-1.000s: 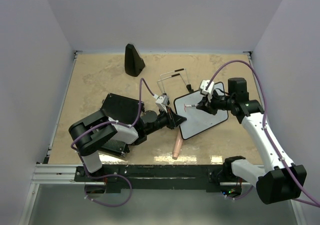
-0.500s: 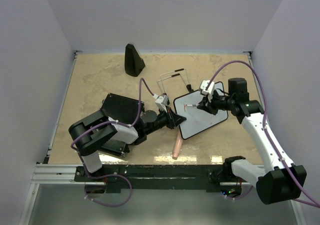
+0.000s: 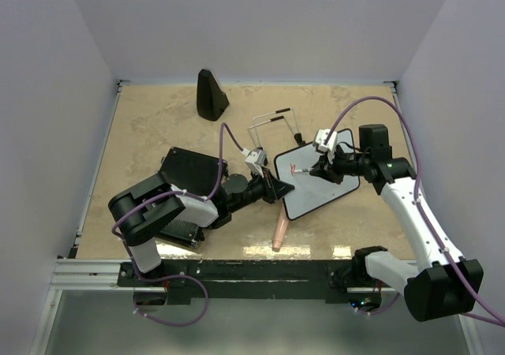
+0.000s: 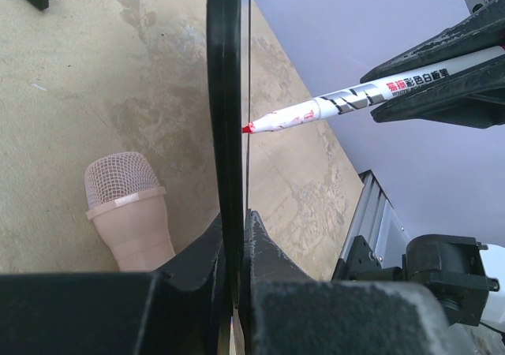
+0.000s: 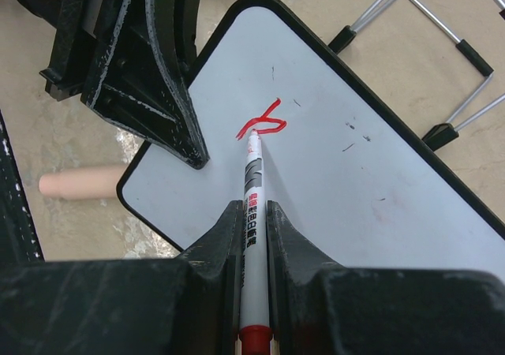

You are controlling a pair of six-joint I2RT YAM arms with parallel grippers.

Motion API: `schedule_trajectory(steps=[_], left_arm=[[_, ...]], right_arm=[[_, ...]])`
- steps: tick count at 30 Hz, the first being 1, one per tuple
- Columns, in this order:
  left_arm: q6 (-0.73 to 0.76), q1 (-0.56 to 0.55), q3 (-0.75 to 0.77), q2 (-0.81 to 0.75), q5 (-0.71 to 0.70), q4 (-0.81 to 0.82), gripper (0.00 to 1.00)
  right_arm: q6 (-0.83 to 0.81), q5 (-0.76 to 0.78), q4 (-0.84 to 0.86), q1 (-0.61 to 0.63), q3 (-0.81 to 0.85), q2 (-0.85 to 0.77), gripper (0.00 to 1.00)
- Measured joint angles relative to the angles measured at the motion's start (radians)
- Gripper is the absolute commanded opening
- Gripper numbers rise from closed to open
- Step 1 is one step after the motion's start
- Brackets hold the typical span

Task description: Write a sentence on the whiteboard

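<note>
- One whiteboard [image 3: 323, 191] was held up above the tan surface [image 3: 150, 126], between the two hands. It was small, white and rectangular, with rounded corners and a thin black frame.
- One short red scribble [image 5: 264, 123] marked the whiteboard's face, near its left end. A few tiny dark specks were scattered elsewhere on the face.
- Two robot hands were in view. The left hand [image 3: 284, 188] was pinched shut on the whiteboard's left edge, one finger on each side of the frame.
- The right hand [image 3: 314, 170] reached over the whiteboard and was clamped on one marker [image 5: 252, 183]. The marker had a white barrel and a red tip, and the tip touched the scribble.
- One wire stand [image 3: 274, 121] with black-sleeved ends lay at the whiteboard's far edge.
- One pink microphone-shaped object [image 3: 279, 230] lay just beside the whiteboard's near left corner.
- One flat black case [image 3: 189, 166] lay left of the whiteboard, partly under the left arm.
- One black wedge-shaped object [image 3: 211, 95] stood well apart, behind and left of the whiteboard.
</note>
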Motion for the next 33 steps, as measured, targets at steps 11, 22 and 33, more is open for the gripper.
schedule_trajectory(steps=[11,22,33], left_arm=[[0.0,0.0,0.0,0.0,0.0,0.001,0.0],[0.001,0.0,0.0,0.001,0.001,0.001,0.0],[0.012,-0.006,0.0,0.001,-0.002,0.002,0.0]], right_arm=[[0.0,0.032,-0.004,0.001,0.0,-0.005,0.0],[-0.037,0.067,-0.059,0.001,0.0,-0.016,0.0],[-0.016,-0.003,-0.088,0.001,0.08,-0.122,0.0]])
